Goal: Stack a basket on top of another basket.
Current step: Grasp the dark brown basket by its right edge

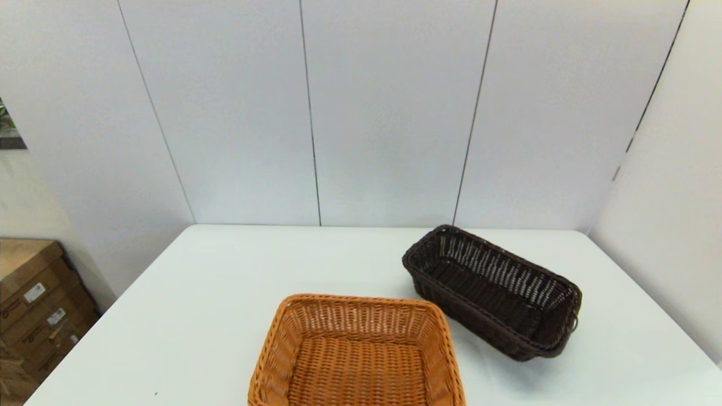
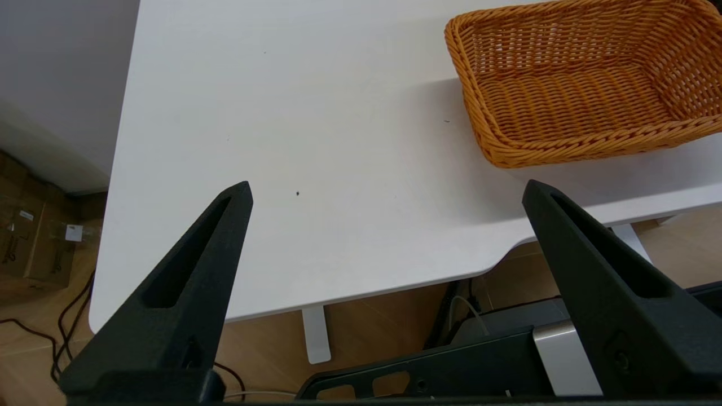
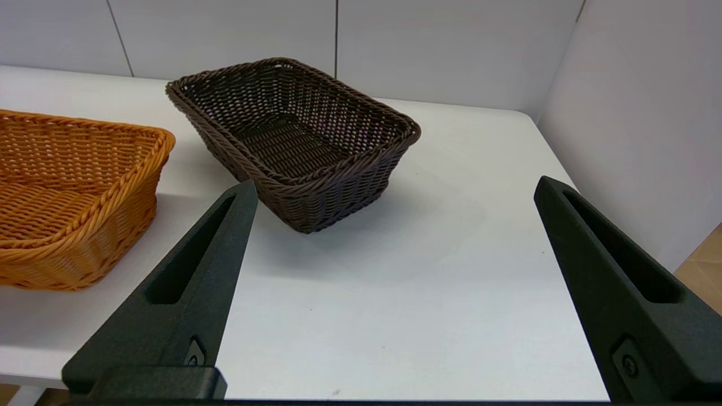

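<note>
- The dark brown basket [image 1: 492, 293] sits upright on the white bench [image 1: 214, 304], toward the far right part of it, turned at an angle to the bench edges. Nothing lies inside it; only its own woven floor and slatted walls show.
- The orange-tan basket [image 1: 356, 352] stands upright at the near edge of the bench, close to the middle, its near end cut off in the head view. It too holds nothing.
- The two baskets are near each other but apart, a strip of bare bench between the orange one's far right corner and the dark one's near left side. Neither rests on the other.
- The left tool [image 2: 386, 189] hangs off the near left corner of the bench, fingers spread wide with nothing between them; the orange-tan basket lies well beyond it.
- The right tool [image 3: 395, 186] hovers over the near right edge of the bench, fingers likewise wide apart and gripping nothing, with the dark brown basket ahead of it and not touched.
- Cardboard boxes [image 1: 34, 307] stand on the floor left of the bench.
</note>
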